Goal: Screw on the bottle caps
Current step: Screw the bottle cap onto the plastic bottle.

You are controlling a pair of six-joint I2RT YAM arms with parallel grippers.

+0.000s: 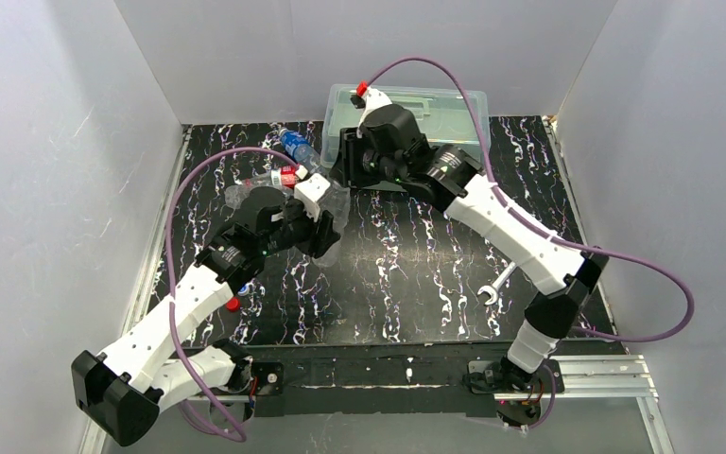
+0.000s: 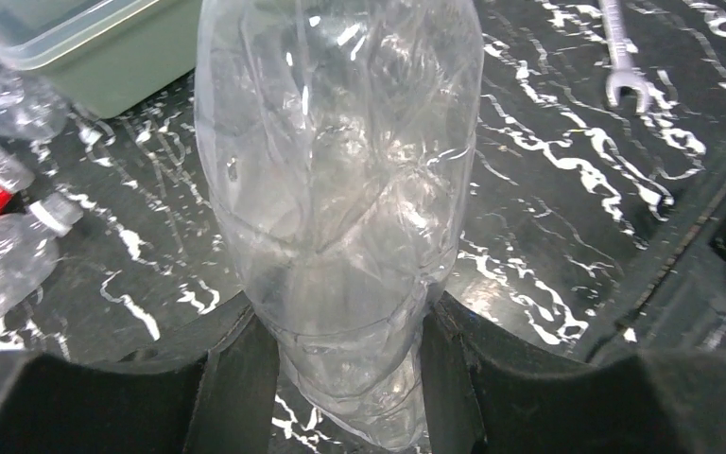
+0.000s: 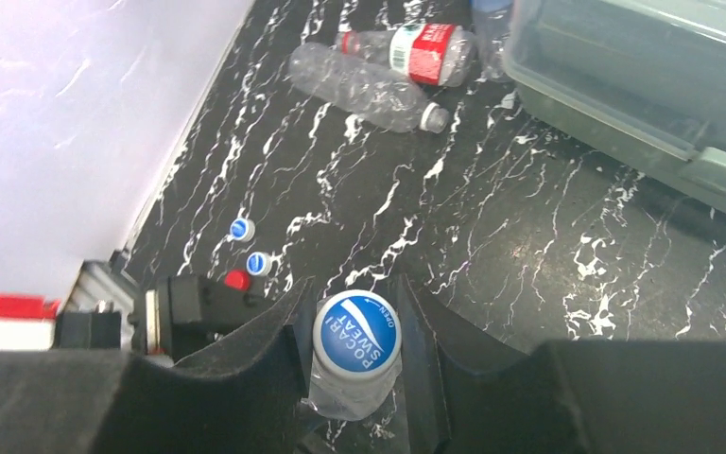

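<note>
The left gripper grasps a plain clear plastic bottle low on its body, with a black finger pressed against each side. The black white-veined tabletop shows behind it. The right gripper is clenched on a round blue-and-white plastic cap that sits on a clear bottle neck (its printed top faces the wrist camera). Two small blue caps lie loose on the tabletop. A red-labelled clear bottle lies on its side near the translucent lidded box.
</note>
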